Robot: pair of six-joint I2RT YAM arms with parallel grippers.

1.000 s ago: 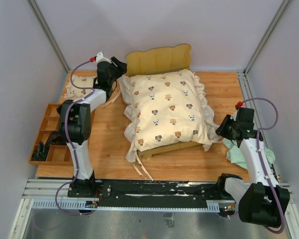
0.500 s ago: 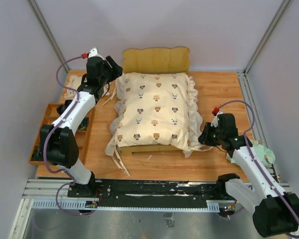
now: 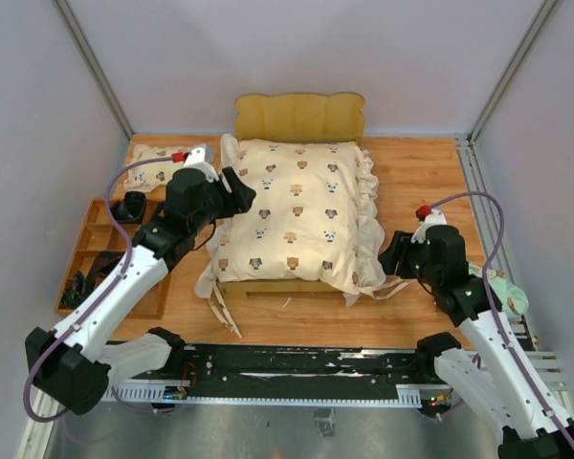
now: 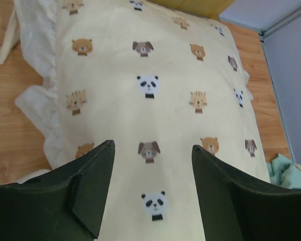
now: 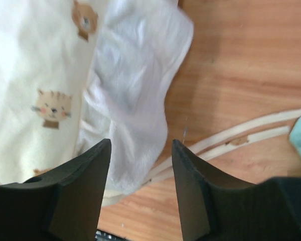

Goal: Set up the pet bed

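The pet bed (image 3: 299, 117) stood upright at the far middle of the table (image 3: 421, 172), square to its edges. Its mustard-yellow headboard, wavy-topped with a rounded ear at each corner, rose at the far end. A cream animal-print quilt (image 3: 297, 210) covered the rest, except a strip of the near rail.

Robotics lab test cell: plain pale-grey wall panels (image 3: 297, 48), bare aluminium frame posts (image 3: 94, 62), slotted metal mounting rail (image 3: 268, 391) edging a light-wood surface (image 3: 421, 172).
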